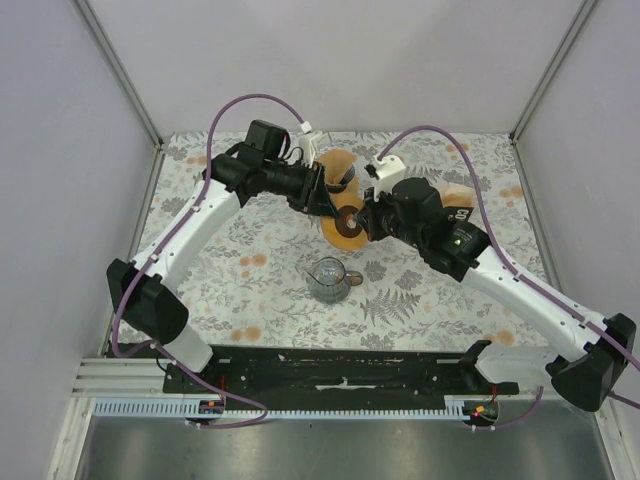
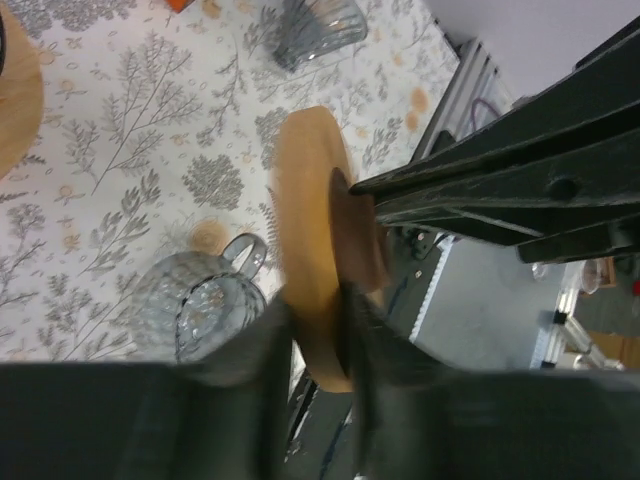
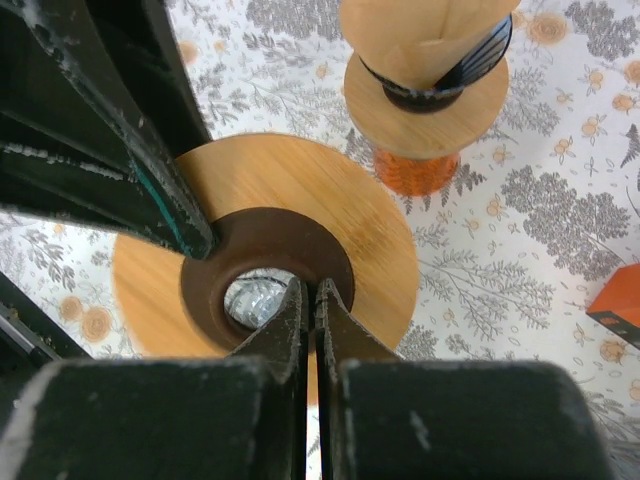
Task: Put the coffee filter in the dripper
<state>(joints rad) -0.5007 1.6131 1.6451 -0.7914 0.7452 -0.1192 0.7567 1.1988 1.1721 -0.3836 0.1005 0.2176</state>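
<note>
A brown paper coffee filter (image 3: 425, 30) stands as a cone in a black wire ring on a round wooden stand (image 3: 425, 125) at the back of the table; it also shows behind the arms (image 1: 336, 162). The glass jug (image 1: 330, 278) with a handle sits on the flowered cloth (image 2: 200, 305). Between the arms, a wooden disc (image 1: 348, 230) with a dark brown centre ring hangs in the air. My right gripper (image 3: 310, 292) is shut on that ring's inner edge (image 1: 362, 222). My left gripper (image 2: 312, 300) straddles the disc's rim (image 2: 305, 210), a finger on each face (image 1: 328, 200).
An orange base (image 3: 415, 172) sits under the filter stand and an orange block (image 3: 615, 300) lies at the right. A second ribbed glass piece (image 2: 320, 25) stands farther off. The black base plate and rail (image 1: 340, 365) run along the near edge.
</note>
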